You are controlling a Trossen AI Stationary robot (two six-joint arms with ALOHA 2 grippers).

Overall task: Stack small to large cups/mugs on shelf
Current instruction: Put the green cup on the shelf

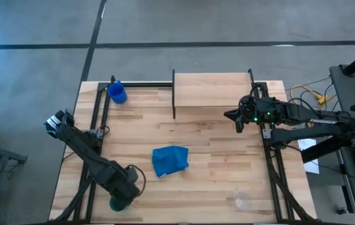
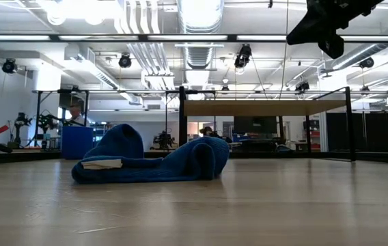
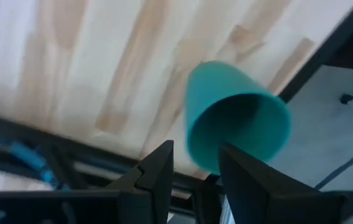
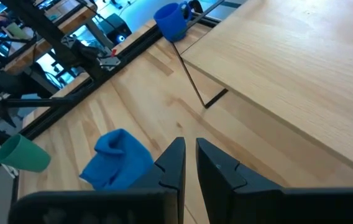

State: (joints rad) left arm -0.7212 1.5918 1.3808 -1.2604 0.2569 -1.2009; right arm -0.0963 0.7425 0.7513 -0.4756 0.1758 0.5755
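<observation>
The dark green cup [image 3: 235,124] stands upright at the table's near left edge [image 1: 118,204], mouth toward my left gripper [image 3: 196,168], which is part open above it. The blue mug [image 1: 117,92] stands at the far left corner, also in the right wrist view [image 4: 171,22]. The clear glass [image 1: 242,201] stands near the near right edge. The shelf [image 1: 212,89] sits at the far edge. My right gripper [image 1: 237,117] hovers slightly open by the shelf's right end, high above the table [image 2: 327,31]. My left gripper is above the green cup, not yet holding it. The cup stands upright, base pointing away from the fingers [image 4: 24,154]. It rests on the table.
A crumpled blue cloth [image 1: 170,160] lies mid-table, large in the low view [image 2: 153,160]. Black frame rails [image 1: 99,119] run along the table's left and right sides. Bare planks stretch between the cloth and the shelf.
</observation>
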